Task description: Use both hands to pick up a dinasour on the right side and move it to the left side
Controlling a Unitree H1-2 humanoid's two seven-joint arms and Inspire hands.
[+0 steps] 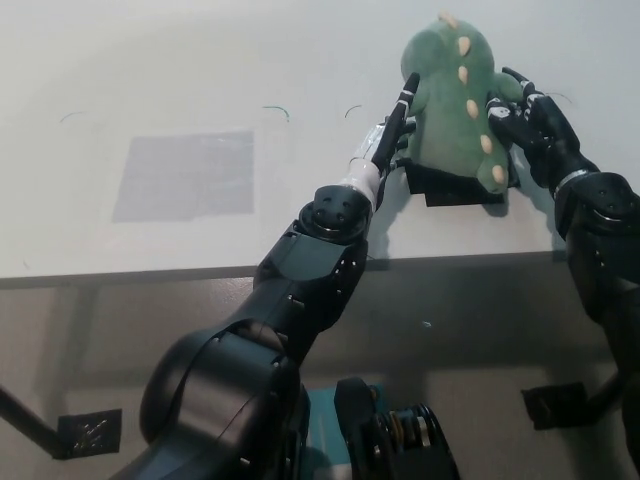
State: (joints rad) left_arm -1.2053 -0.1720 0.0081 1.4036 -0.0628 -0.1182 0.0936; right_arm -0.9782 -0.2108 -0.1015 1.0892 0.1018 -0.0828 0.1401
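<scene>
The green dinosaur (pixel 455 95) was clamped between the left hand (pixel 388 140) and the right hand (pixel 530 120), above a black patch (pixel 450 187) on the white table (pixel 200 60).

I could read no text, label, brand, number or sign anywhere in my view, neither on the table (pixel 150 60) nor on the dinosaur (pixel 455 90).

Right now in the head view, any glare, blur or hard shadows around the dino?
Head view: the white table is bright and washed out toward the top, no sharp glare spot. The green dinosaur reads slightly soft, its spikes distinct. A dark, hard-edged patch sits under it, between the left hand and right hand. The grey patch looks flat and matte.
</scene>
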